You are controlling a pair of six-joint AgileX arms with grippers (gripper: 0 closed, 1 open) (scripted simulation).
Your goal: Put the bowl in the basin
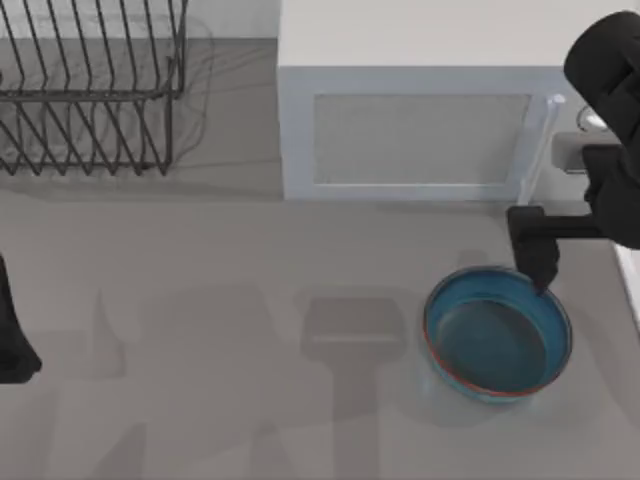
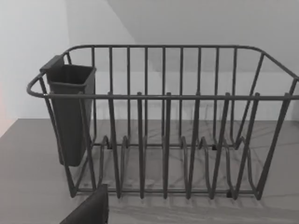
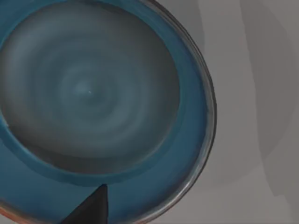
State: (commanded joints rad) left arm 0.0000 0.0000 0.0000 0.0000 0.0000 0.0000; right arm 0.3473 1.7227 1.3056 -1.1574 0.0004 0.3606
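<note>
The bowl [image 1: 497,333] is round, shallow and glossy blue with a thin reddish-brown outer rim. It sits on the grey table at the right, in front of the microwave. My right gripper [image 1: 541,272] points down at the bowl's far right rim and is open. In the right wrist view one dark fingertip [image 3: 89,210] hangs just inside the rim over the bowl [image 3: 93,93], with nothing held. My left arm [image 1: 14,340] is parked at the table's left edge, its gripper open with one fingertip [image 2: 91,211] showing. The basin is out of view.
A white microwave [image 1: 420,130] stands at the back, close behind the bowl. A dark wire dish rack [image 1: 90,90] with a cutlery cup [image 2: 70,112] fills the back left corner. Bare grey table [image 1: 250,330] lies between the arms.
</note>
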